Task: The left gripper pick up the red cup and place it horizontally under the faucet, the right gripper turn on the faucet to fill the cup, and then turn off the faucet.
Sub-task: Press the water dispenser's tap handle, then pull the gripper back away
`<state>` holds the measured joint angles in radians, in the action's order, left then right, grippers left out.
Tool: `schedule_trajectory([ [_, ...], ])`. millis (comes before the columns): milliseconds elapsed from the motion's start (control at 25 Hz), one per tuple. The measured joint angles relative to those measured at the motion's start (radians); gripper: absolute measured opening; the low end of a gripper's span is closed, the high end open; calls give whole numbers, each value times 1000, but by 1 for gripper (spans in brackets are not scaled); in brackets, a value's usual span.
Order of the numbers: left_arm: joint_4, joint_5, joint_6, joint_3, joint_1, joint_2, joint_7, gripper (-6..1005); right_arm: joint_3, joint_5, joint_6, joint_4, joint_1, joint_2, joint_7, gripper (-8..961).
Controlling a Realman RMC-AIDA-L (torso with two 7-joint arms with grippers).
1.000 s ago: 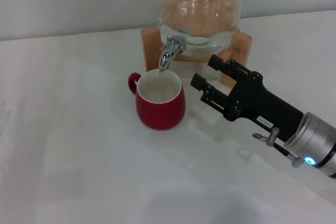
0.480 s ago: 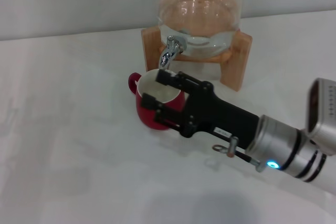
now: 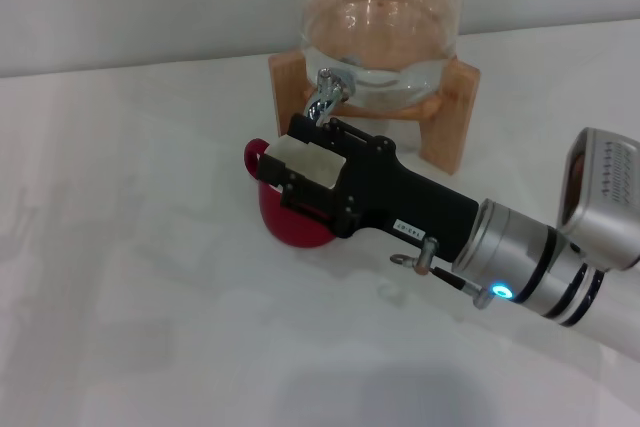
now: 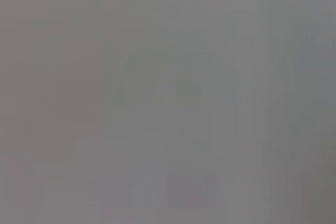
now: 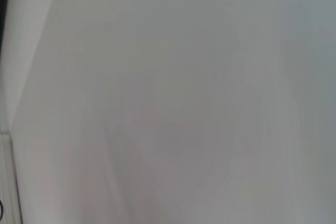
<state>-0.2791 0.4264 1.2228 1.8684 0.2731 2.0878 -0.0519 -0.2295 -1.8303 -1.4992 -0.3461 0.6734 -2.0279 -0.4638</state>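
While the red cup (image 3: 285, 225) sits under the faucet (image 3: 322, 99), the right claw (image 3: 288, 169) – spread unclear – covers it

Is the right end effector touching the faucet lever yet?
Cannot tell. In the head view the right end effector overlaps the faucet and red cup; no gap or contact shows plainly.

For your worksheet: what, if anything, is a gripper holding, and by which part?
Nothing visibly held: the right gripper hovers over the red cup below the faucet.

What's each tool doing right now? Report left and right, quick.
Left tool: not in view.
Right tool: open, fingers spread, over the squat glossy red ceramic cup, below the small chrome faucet; holding nothing.
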Motion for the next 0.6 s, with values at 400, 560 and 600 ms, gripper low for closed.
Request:
schedule_trajectory([
  [400,-1,0,1,0,12,0,0,883,37,1,66,4,16,0,-1,658],
  [560,0,0,1,0,12,0,0,884,49,0,78,6,16,0,-1,658],
  [600,0,0,1,0,12,0,0,884,49,0,79,6,16,0,-1,658],
])
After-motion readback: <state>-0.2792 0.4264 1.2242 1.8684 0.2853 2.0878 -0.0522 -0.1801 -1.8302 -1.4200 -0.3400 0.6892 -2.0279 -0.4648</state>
